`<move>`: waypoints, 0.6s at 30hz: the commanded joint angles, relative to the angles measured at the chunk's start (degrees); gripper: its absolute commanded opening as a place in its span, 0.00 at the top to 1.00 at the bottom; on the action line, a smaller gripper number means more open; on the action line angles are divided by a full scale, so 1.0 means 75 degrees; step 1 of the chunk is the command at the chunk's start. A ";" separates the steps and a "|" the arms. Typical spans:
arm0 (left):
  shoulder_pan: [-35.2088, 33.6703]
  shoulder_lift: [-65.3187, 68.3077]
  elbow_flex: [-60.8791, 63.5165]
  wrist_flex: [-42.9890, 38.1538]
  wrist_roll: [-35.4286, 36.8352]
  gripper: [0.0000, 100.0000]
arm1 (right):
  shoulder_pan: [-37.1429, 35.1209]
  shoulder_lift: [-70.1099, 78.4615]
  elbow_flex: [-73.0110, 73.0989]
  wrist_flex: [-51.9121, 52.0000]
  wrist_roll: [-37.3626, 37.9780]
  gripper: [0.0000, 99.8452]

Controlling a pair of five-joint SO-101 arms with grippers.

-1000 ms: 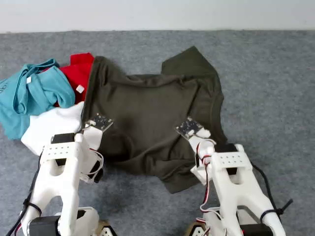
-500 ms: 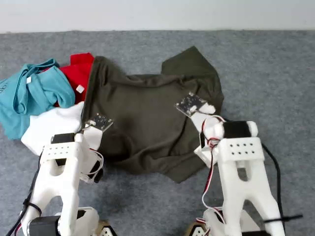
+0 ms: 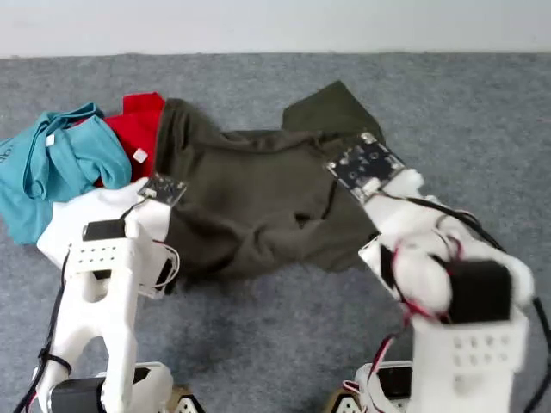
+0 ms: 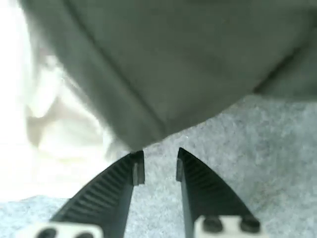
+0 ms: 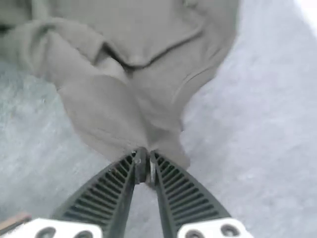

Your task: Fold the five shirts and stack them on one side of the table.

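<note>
Now the right claw (image 5: 146, 159) pinches the green shirt (image 5: 124, 84) to fold it; the left claw (image 4: 159, 159) is part open, empty.

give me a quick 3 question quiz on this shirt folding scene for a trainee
1. True or false: the right gripper is shut on the olive shirt.
2. Which colour of shirt lies beside the open left gripper? A white B teal C red
3. How many shirts show in the high view?
Key: 1 true; 2 A, the white shirt; 3 four.
</note>
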State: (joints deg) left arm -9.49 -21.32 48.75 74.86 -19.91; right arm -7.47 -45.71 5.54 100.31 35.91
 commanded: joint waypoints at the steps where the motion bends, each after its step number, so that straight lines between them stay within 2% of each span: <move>1: 0.0023 -0.0176 -0.0264 0.0047 0.0105 0.88 | -0.0064 -0.0358 -0.1383 0.0358 -0.0316 0.99; 8: 0.0023 -0.0188 -0.0275 0.0047 0.0105 0.88 | -0.0088 -0.0451 -0.1242 0.0334 -0.0352 0.99; 13: 0.0035 -0.0164 -0.0334 -0.0516 0.0105 0.88 | -0.0088 -0.0240 -0.0750 0.0275 -0.0352 0.99; 18: 0.0867 -0.0152 -0.0533 -0.0610 0.0152 0.88 | -0.0076 -0.0135 -0.0504 0.0264 -0.0399 0.96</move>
State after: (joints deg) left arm -6.77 -21.32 47.43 71.08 -19.38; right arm -7.82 -46.95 1.58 100.57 33.80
